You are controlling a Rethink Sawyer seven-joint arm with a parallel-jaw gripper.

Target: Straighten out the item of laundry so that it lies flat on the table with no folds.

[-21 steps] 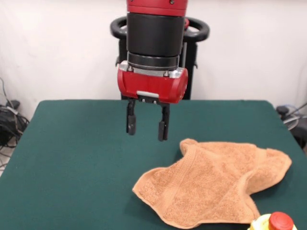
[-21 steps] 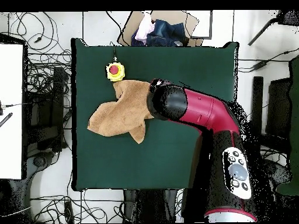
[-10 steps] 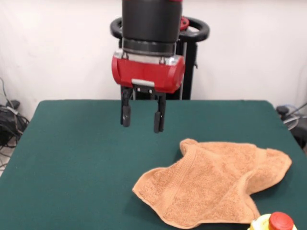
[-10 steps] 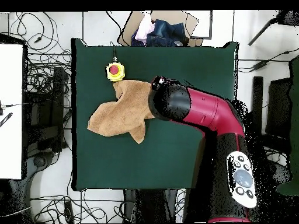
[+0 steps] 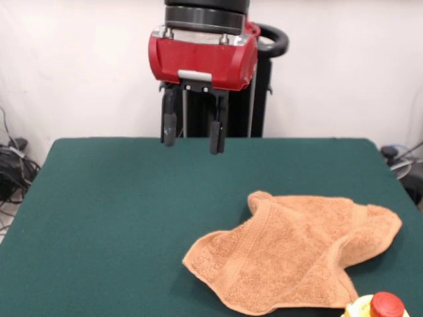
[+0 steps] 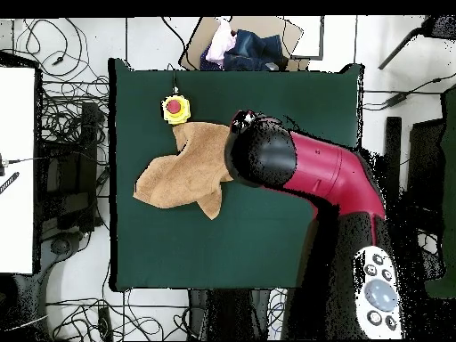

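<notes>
The orange-tan towel (image 5: 297,254) lies rumpled and folded on the green bench (image 5: 112,224) beside a yellow red-capped object (image 5: 378,308), while the pincer (image 5: 192,135) hangs released and empty well above the bench, apart from the towel.

wrist housing: glossy red block, small silver plate on its front, screws on its top rim
collar above: black cylinder
pincer (image 5: 192,137): two slim black fingers, dark tips
arm link (image 6: 325,174): red shell, black rounded end
button pad (image 6: 378,295): grey, round buttons
</notes>
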